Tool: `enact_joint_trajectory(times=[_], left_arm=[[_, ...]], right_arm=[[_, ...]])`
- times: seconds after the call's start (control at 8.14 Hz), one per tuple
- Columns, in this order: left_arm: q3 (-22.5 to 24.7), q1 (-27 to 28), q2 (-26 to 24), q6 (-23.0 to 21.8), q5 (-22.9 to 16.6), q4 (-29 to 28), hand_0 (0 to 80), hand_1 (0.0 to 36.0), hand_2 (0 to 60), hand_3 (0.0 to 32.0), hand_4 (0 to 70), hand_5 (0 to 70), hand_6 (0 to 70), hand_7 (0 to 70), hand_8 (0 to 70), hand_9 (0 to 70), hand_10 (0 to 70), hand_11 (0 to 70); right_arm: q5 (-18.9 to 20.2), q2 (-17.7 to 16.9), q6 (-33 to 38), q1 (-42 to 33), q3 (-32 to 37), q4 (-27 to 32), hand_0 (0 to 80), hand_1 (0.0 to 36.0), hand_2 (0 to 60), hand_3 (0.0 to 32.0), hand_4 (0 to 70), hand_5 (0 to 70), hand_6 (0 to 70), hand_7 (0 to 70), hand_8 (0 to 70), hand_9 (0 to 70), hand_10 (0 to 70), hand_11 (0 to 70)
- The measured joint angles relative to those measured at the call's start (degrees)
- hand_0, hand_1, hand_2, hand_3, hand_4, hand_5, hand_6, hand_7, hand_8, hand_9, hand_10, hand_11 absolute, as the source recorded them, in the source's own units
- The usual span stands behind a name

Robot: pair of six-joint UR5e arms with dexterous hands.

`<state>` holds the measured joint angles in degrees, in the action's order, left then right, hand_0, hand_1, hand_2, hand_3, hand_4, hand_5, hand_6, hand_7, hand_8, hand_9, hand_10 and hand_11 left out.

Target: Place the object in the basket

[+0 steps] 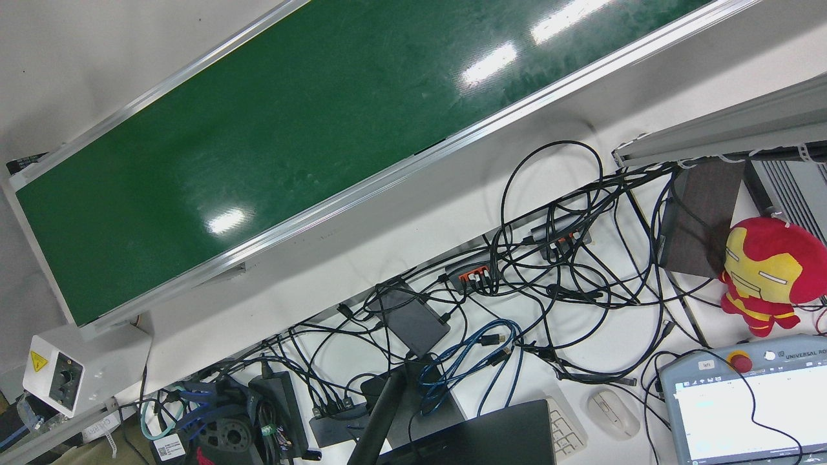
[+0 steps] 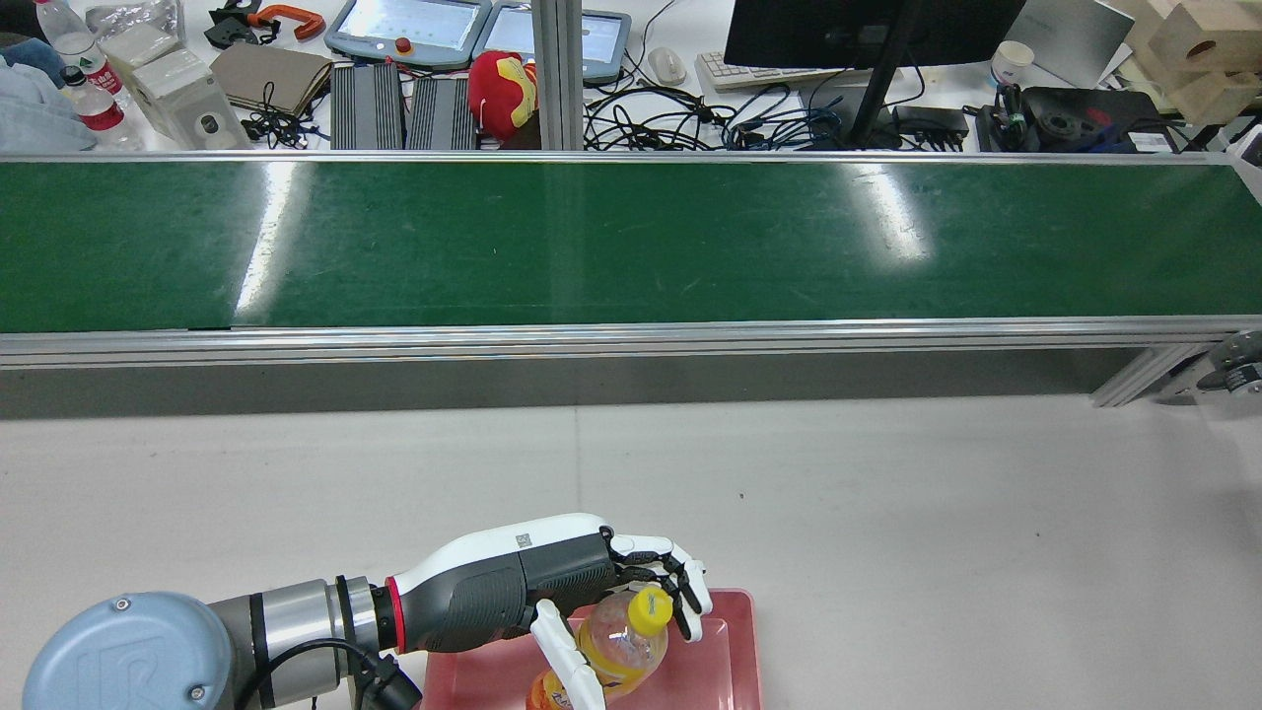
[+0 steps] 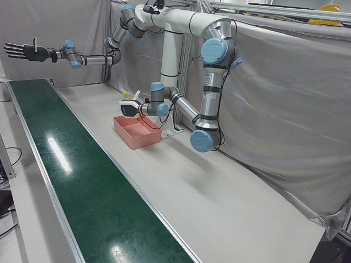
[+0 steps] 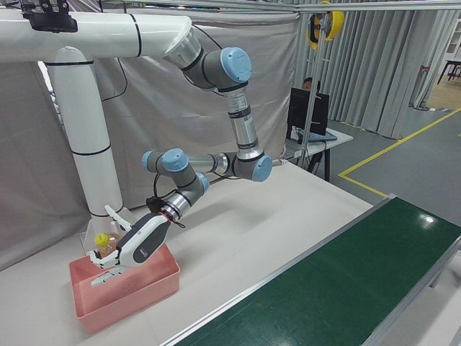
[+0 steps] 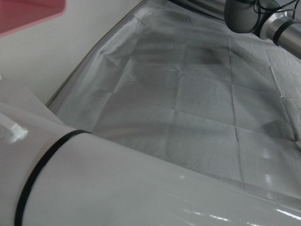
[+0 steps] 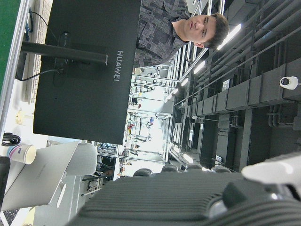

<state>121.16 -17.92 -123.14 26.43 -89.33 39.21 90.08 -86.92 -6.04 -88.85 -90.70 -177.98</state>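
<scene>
Robotics lab / test cell inside an industrial hall. White pedestal point(image 4: 81, 137) w/ UR arms is standing in front of grey curtain point(image 3: 285, 109); green conveyor belt point(image 2: 631, 242) w/ aluminium rails is running across station. Ops desk behind it is carrying tangled cables point(image 1: 549, 271), teach pendants point(image 2: 409, 28), Huawei monitor point(image 6: 89, 70), keyboard, mouse point(image 1: 612, 413). Yellow floor line point(image 4: 389, 155) & high ceiling w/ ducts and strip lights point(image 6: 235, 33) are showing in hall beyond; a person is sitting at the monitor.
</scene>
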Motion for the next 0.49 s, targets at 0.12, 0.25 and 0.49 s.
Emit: enact_joint_trajectory(times=[0.12, 0.25, 0.49], left_arm=[[0.3, -0.3, 0.0, 0.1, -0.1, 0.3, 45.6, 0.0, 0.0, 3.2, 0.0, 5.6, 0.0, 0.0, 2.4, 2.3, 4.3, 6.9], [0.7, -0.7, 0.0, 0.2, -0.1, 0.4, 45.7, 0.0, 0.0, 3.2, 0.0, 5.9, 0.0, 0.0, 2.0, 1.8, 4.3, 6.9], [1.2, -1.6, 0.0, 0.2, -0.1, 0.3, 44.9, 0.0, 0.0, 2.8, 0.0, 8.0, 0.0, 0.0, 2.3, 2.3, 5.4, 8.5]], right_arm=[[0.0, 0.0, 0.0, 0.0, 0.0, 0.0, 0.0, 0.0, 0.0, 0.0, 0.0, 0.0, 0.0, 0.0, 0.0, 0.0, 0.0, 0.0], [0.0, 0.0, 0.0, 0.0, 0.0, 0.0, 0.0, 0.0, 0.0, 0.0, 0.0, 0.0, 0.0, 0.0, 0.0, 0.0, 0.0, 0.0], [0.0, 0.0, 0.0, 0.0, 0.0, 0.0, 0.0, 0.0, 0.0, 0.0, 0.0, 0.0, 0.0, 0.0, 0.0, 0.0, 0.0, 0.0]])
